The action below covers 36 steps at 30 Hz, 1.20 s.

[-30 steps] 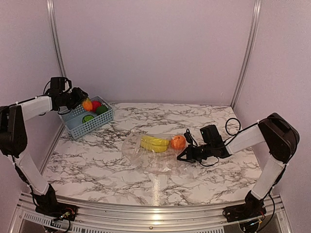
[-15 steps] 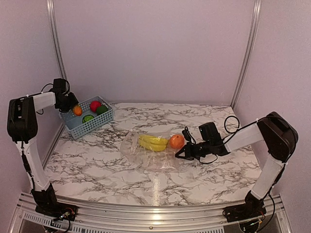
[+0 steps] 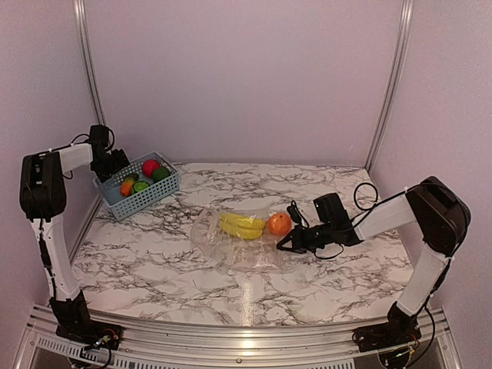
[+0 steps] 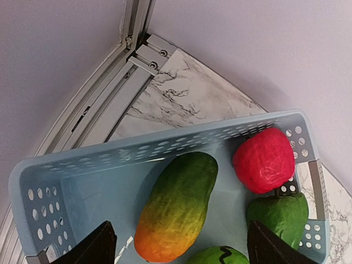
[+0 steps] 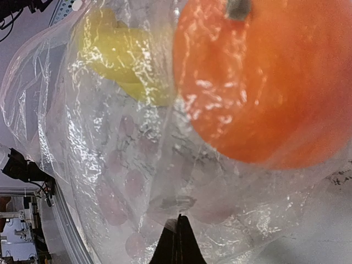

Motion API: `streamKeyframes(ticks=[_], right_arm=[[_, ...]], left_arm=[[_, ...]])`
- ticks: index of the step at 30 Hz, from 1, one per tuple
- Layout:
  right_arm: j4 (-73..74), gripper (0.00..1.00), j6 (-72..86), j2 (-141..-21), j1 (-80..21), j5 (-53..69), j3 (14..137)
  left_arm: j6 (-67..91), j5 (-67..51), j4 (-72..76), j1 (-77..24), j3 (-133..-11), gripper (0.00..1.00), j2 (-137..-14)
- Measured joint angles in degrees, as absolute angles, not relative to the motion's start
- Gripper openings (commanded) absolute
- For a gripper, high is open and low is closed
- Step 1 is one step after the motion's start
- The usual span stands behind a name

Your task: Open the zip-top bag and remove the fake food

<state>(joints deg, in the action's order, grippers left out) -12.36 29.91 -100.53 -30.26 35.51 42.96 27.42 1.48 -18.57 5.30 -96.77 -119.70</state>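
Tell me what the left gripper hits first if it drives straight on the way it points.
The left gripper, open, points into the blue basket. First in its line is the green-to-orange mango-like fruit lying in the basket, dead ahead. Depth is hard to judge.

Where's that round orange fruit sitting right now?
In the top view, the orange lies just right of centre, against the yellow bananas, at the right end of the zip-top bag and close to the right end effector.
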Motion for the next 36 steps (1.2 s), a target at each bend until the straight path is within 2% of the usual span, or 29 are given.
streamKeyframes(ticks=[4, 12, 16, 20, 25, 31, 36], right_arm=[[-12.3, 0.00, 29.7, -100.5, -30.3, 35.5, 43.0], [-12.4, 0.00, 28.9, -100.5, -30.9, 36.0, 43.0], [-12.4, 0.15, 28.3, -100.5, -31.6, 36.9, 43.0], [-12.3, 0.26, 28.2, -100.5, -31.7, 37.7, 42.9], [-9.7, 0.30, 26.9, -98.1, -31.7, 38.2, 42.6], [-4.0, 0.31, 25.0, -89.5, -30.4, 37.1, 42.4], [3.9, 0.37, 21.1, -89.8, -28.4, 34.4, 50.0]], left_arm=[[26.5, -1.5, -17.4, 5.3, -94.6, 0.85, -117.7], [26.1, -11.0, -12.3, 2.4, -80.6, 0.84, -103.4], [26.9, -16.2, -8.7, -1.8, -72.1, 0.81, -98.0], [28.0, -21.8, -7.0, -6.3, -64.9, 0.75, -96.2], [30.0, -27.2, -6.2, -11.9, -59.4, 0.70, -95.0], [36.1, -31.5, -1.8, -18.7, -54.8, 0.63, -93.8], [40.3, -32.5, 2.1, -23.8, -54.4, 0.58, -94.0]])
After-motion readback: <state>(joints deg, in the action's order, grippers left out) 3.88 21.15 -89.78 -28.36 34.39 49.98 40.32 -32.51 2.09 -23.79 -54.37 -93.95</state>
